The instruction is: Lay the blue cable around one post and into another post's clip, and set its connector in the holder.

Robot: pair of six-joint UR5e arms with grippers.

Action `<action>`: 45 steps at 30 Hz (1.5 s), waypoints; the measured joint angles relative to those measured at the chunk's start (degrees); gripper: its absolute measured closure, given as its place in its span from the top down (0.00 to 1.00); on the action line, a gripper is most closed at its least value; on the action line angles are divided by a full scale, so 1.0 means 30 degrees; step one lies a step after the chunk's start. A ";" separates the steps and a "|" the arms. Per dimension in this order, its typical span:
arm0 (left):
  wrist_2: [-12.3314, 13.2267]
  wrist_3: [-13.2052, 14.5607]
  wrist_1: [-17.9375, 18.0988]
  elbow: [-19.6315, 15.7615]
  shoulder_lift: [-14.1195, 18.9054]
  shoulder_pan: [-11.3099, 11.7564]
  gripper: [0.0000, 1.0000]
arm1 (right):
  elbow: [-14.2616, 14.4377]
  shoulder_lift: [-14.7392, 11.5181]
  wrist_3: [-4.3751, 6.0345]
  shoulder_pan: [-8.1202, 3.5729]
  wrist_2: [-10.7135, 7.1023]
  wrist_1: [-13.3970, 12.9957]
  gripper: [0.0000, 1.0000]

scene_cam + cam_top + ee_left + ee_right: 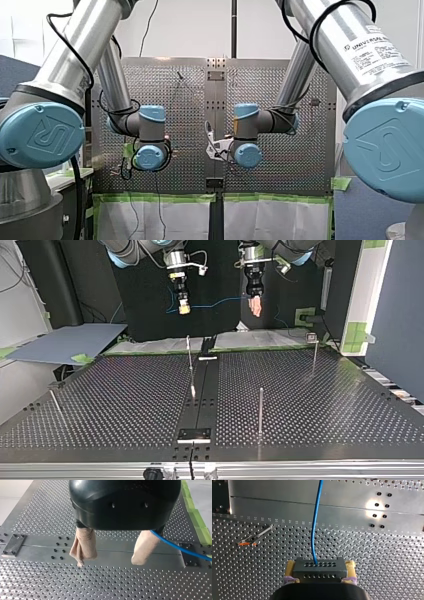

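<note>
In the right wrist view my right gripper (320,564) is shut with its yellow pads on a grey perforated connector (319,571). The blue cable (315,527) runs from the connector away over the perforated table. In the top view this gripper (183,307) hangs high at the left, and the cable (215,303) spans across to my left gripper (256,305). In the left wrist view my left gripper (111,558) stands open, its beige padded fingers (83,546) wide apart and nothing between them. The cable (180,548) passes just beside one finger.
Several thin metal posts stand on the table: one near the middle (190,362), one toward the near edge (261,410), one far right (315,357), and a leaning one at the left (56,401). A post with an orange clip (249,541) lies ahead of my right gripper.
</note>
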 joint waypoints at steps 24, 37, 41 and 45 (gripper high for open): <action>0.0000 -0.0059 -0.0117 -0.0088 -0.1022 -0.0117 1.00 | 0.0028 0.0000 0.0030 -0.0001 -0.0029 0.0030 0.00; 0.0000 -0.0059 -0.0117 -0.0088 -0.1025 -0.0117 1.00 | -0.0705 0.1039 -0.0083 -0.0224 -0.0744 0.1069 0.00; 0.0000 -0.0059 -0.0117 -0.0088 -0.1025 -0.0117 1.00 | -0.0775 0.1665 -0.0086 -0.0229 -0.0808 0.1695 0.00; 0.0000 -0.0059 -0.0118 -0.0088 -0.1025 -0.0117 1.00 | -0.0784 0.2242 -0.0087 -0.0234 -0.0818 0.2379 0.00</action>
